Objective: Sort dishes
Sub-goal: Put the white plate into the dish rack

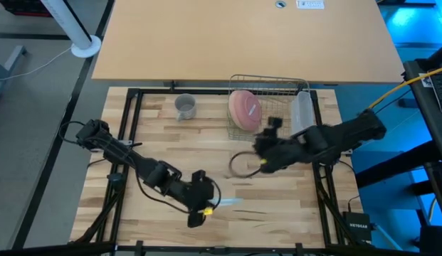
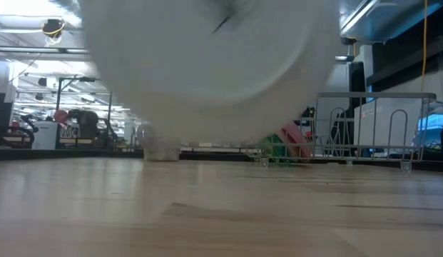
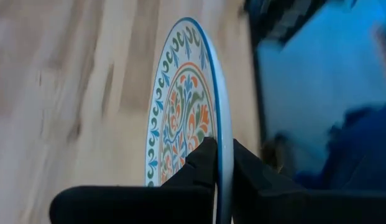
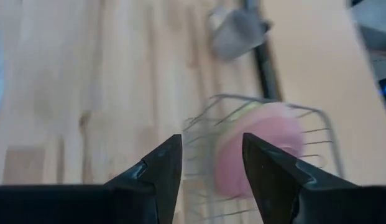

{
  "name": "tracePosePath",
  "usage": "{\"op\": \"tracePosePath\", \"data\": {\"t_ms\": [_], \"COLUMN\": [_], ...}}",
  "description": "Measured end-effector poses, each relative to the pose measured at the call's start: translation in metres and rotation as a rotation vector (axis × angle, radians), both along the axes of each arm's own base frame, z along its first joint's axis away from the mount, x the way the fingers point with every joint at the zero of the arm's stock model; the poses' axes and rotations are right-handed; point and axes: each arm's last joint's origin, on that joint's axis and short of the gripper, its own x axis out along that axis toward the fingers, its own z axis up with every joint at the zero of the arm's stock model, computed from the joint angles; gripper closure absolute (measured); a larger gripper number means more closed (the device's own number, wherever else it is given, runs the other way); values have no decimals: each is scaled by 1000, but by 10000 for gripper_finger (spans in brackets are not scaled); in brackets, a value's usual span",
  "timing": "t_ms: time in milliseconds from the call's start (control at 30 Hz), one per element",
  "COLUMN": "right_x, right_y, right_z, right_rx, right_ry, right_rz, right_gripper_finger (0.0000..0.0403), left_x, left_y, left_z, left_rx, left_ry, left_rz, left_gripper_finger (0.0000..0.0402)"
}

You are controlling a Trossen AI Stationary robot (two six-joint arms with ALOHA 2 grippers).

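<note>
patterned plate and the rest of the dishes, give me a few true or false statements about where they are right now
1. The left tool is shut on the rim of the patterned plate. True.
2. The pink plate lies flat on the table. False: it stands in the wire rack.
3. The grey cup sits on the table outside the rack. True.
4. The right tool holds the pink plate. False: it is open and empty.
</note>
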Motion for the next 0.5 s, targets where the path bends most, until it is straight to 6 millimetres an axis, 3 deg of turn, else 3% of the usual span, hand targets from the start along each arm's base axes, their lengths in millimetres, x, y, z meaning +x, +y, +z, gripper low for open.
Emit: {"op": "tracePosePath", "data": {"t_ms": [233,500], "right_x": [-63,-118], "right_y": [-29,-53], "right_z": [55,83], "right_rx": [17,6], "right_ry": [-306,-492], "right_rz": [-145,-235], "right_gripper_finger": [231,231], "left_x": [30,63], "left_y": [32,114], "left_z": [34,59], "left_rx": [-134,-366], "left_ry": [-221,-447], "left_rz": [133,342], "left_gripper_finger": [390,390]}}
